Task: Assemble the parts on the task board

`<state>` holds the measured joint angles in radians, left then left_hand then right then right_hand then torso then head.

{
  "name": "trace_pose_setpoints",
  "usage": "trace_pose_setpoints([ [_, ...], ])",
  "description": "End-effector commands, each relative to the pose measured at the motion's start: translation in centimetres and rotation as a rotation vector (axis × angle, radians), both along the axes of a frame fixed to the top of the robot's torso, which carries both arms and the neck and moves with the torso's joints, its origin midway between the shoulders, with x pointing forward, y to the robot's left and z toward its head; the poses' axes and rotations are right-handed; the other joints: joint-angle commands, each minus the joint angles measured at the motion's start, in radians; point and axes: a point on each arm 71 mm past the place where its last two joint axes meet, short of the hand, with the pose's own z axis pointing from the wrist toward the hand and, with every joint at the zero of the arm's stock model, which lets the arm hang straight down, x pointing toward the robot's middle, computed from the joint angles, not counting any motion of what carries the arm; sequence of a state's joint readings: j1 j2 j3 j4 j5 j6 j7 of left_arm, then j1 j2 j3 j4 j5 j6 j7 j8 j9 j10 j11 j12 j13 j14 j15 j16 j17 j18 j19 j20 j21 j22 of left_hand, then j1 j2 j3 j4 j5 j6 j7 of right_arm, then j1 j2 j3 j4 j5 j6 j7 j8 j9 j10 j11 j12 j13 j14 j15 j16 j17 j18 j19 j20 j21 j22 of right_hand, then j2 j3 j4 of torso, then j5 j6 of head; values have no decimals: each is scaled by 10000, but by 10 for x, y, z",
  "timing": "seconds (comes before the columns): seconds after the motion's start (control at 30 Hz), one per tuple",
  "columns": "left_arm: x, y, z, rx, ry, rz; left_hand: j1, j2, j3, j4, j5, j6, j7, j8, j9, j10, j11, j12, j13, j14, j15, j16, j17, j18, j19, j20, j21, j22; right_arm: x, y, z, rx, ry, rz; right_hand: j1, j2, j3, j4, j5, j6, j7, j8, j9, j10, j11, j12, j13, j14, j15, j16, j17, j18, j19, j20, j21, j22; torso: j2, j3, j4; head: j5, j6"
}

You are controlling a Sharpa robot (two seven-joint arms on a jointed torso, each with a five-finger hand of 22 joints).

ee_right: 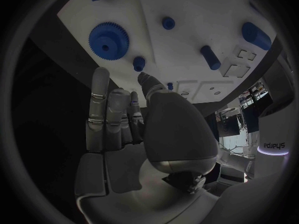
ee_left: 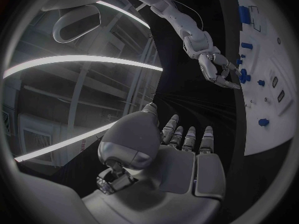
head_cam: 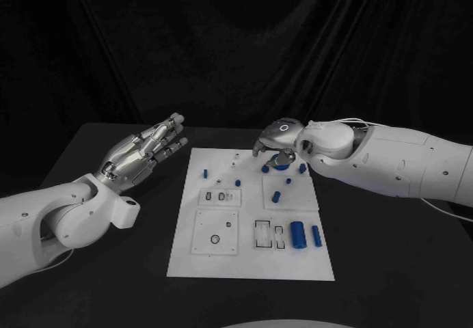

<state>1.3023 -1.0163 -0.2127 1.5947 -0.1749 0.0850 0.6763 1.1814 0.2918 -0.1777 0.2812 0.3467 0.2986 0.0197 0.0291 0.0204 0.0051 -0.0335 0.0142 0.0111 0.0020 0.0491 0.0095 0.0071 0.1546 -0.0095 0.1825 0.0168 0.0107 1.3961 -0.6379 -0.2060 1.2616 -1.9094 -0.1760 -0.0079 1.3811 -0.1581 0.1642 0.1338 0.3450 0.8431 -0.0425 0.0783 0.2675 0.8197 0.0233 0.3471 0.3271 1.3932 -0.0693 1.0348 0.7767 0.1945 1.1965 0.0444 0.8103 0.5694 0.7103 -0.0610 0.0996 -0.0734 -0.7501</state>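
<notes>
Two blue cylinders [head_cam: 298, 236], one gear [ee_right: 108, 40]

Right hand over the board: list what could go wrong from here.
1. The right hand hovers low over the blue gear and small pegs; a sloppy descent could knock pegs over.
2. Its fingers hold nothing yet; a misjudged grasp might push the gear across the board.
3. The left hand is raised off the board, so nothing steadies it.
</notes>
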Motion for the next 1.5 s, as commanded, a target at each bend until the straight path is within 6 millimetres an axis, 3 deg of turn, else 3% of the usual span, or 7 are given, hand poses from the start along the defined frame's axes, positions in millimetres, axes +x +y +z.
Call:
trace_pose_setpoints([
  [0.03,0,-2,3,-208,-178,-194,283,-23,-242,90,211,84,-5,127,171,-51,75,-142,-111,-20,187,-95,-71,251,95,55,-168,-107,-1,-2,-3,64,-154,111,-304,-121,222,-19,264,-56,-3,-86,184,-124,24,264,234,-57,46,242,171,-121,-94,8,337,224,-15,-15,-6,18,-6],
  [0.43,0,-1,3,-177,-128,-215,363,-25,-202,80,286,95,23,128,171,-51,109,-142,-111,-20,234,-95,-71,255,105,123,-157,-99,-4,-6,-17,171,103,57,-316,-140,332,-44,564,1,84,-62,285,-177,25,369,388,-67,48,254,201,-121,-124,11,335,294,-31,-11,8,46,-84],
  [0.7,1,-1,2,-165,-92,-257,438,-23,-161,73,343,102,38,129,171,-51,126,-142,-111,-20,284,-95,-71,257,121,194,-142,-87,-3,-7,-21,329,175,126,-280,-169,656,-134,1188,190,203,-1,523,-150,34,518,588,-30,44,378,385,-121,-155,10,368,445,-37,-4,11,34,-124],
  [0.83,1,-1,2,-162,-72,-285,469,-23,-143,69,376,111,43,130,172,-51,130,-142,-111,-20,306,-95,-71,257,128,220,-136,-82,-3,-8,-24,391,167,204,-204,-209,1040,-246,1614,417,234,112,822,-21,10,586,667,33,19,540,609,-118,-166,-15,436,592,-41,-2,15,28,-111],
  [1.2,1,0,2,-124,-23,-279,550,-32,-103,58,432,140,52,135,176,-51,141,-142,-111,-20,363,-95,-71,259,148,284,-117,-68,0,-8,-35,372,413,171,-190,-223,1313,-325,1591,564,273,228,1134,134,-17,608,687,86,-2,660,774,-118,-183,-35,500,719,-41,-8,15,32,-162],
  [1.5,1,-2,1,-115,35,-362,718,-37,-18,26,592,186,83,142,181,-51,174,-142,-111,-20,461,-95,-71,260,181,394,-89,-50,2,-7,-41,435,647,135,-229,-231,1644,-428,1558,781,396,420,1649,505,-65,618,669,278,-54,946,1152,-178,3,-78,880,1237,-45,-6,26,24,-180],
])
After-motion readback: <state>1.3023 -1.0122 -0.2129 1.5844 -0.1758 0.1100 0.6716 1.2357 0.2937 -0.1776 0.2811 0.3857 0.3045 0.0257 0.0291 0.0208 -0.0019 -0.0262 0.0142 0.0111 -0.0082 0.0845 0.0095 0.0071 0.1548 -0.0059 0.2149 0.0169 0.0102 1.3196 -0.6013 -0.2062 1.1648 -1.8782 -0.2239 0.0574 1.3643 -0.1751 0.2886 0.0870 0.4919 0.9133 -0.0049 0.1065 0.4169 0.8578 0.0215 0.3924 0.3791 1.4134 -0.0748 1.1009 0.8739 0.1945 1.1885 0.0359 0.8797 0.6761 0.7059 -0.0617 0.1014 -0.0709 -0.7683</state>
